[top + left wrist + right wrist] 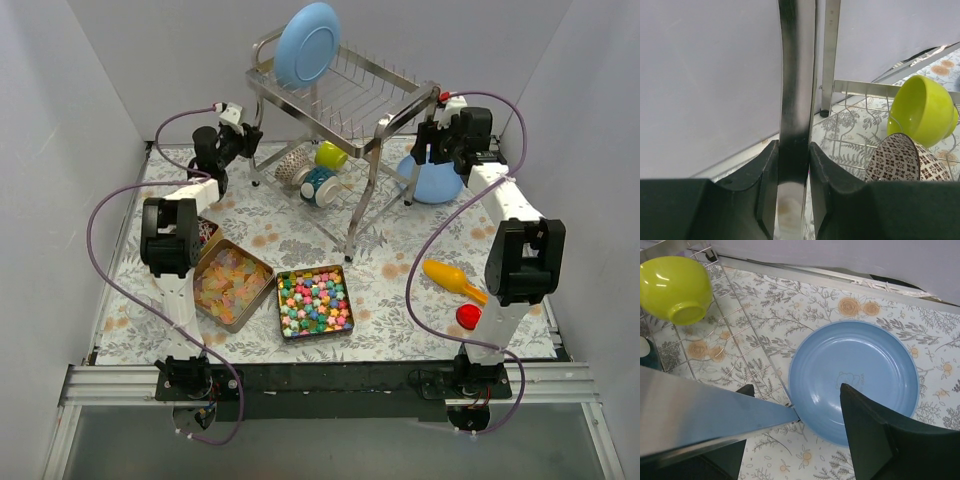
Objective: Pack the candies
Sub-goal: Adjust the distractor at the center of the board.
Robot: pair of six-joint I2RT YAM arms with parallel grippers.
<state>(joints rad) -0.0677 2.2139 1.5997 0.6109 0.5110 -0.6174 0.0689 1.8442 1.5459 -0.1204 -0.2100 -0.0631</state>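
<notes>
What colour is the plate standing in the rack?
Plate: light blue, clearest in top external view.

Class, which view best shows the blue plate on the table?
Right wrist: the blue plate shows large, nearly whole. Top view shows it small, partly behind the right arm; left wrist shows none.

Obstacle: dish rack point(340, 110) across rear centre | Free: open access above candies point(313, 300), front worktop point(400, 300) | Front right: scoop point(452, 278), lid point(468, 317)

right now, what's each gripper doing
left gripper: closed on a dish rack post
right gripper: open, holding nothing
</notes>
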